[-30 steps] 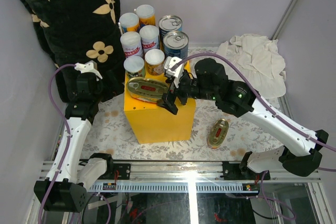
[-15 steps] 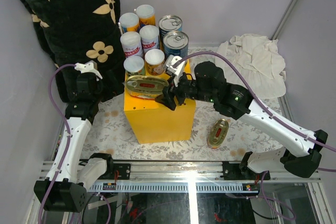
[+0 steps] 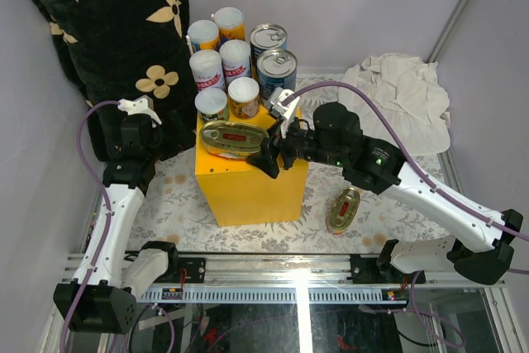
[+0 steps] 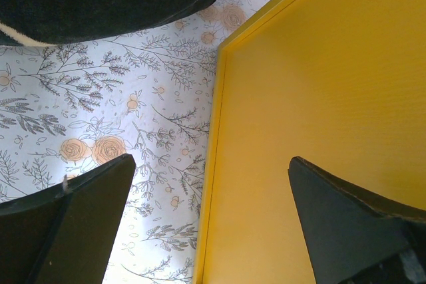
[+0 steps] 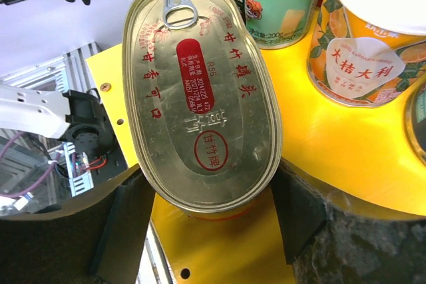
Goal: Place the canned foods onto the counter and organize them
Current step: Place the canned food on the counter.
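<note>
A flat oval gold tin [image 3: 234, 138] [image 5: 203, 91] lies on the front left of the yellow counter [image 3: 248, 192] [image 5: 359, 157]. My right gripper [image 3: 266, 153] [image 5: 210, 214] is partly open around the tin's near end, one finger on each long side. Behind it stand slim white-lidded cans [image 3: 212, 103] [image 3: 244, 97], with more slim cans [image 3: 207, 68] and two blue-labelled cans [image 3: 277, 68] clustered at the back. Another oval tin [image 3: 342, 208] lies on the floral cloth right of the counter. My left gripper [image 3: 136, 121] [image 4: 210, 224] hangs open and empty beside the counter's left side [image 4: 319, 98].
A black flower-patterned pillow [image 3: 107, 31] leans at the back left, close to the left arm. A crumpled white cloth [image 3: 405, 97] lies at the back right. The metal rail [image 3: 289, 274] runs along the near edge.
The right gripper's jaws have closed in on the oval tin on the counter, and the right arm has shifted slightly. The left arm has not moved.
</note>
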You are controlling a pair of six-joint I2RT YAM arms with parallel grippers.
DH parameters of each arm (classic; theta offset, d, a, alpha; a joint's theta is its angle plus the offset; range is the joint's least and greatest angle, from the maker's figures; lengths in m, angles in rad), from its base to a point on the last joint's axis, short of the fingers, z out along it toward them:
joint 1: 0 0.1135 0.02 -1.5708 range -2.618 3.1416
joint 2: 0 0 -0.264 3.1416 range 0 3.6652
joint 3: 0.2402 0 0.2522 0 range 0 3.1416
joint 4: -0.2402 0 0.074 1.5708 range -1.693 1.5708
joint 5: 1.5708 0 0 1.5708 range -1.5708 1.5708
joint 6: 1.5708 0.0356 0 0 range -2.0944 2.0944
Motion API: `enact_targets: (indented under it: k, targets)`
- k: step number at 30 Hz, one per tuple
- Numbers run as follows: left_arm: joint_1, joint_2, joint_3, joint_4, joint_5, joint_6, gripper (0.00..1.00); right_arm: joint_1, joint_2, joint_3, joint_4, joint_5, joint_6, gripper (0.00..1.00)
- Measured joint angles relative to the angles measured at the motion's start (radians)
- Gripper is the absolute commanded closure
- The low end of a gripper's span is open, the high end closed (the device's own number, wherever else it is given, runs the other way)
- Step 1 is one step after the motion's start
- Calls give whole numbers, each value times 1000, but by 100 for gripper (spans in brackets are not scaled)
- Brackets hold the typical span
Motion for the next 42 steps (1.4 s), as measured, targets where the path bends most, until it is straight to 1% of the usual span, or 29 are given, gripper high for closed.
enact_targets:
  k: [5, 15, 17, 20, 24, 33, 42]
  targets:
    - [0, 0, 0, 0, 0, 0, 0, 23, -2, 0, -1, 17, 17, 11]
    - [0, 0, 0, 0, 1, 0, 1, 66, -8, 1, -9, 49, 33, 10]
    - [0, 0, 0, 0, 1, 0, 0, 71, -10, 1, -11, 55, 37, 12]
    - [0, 0, 0, 0, 1, 0, 0, 75, -13, 1, -14, 62, 43, 20]
    - [0, 0, 0, 0, 1, 0, 0, 85, -17, 2, -24, 68, 53, 26]
    - [0, 0, 0, 0, 2, 0, 0, 103, -19, 5, -32, 72, 61, 27]
    - [0, 0, 0, 0, 8, 0, 0, 106, -19, 5, -32, 121, 66, 28]
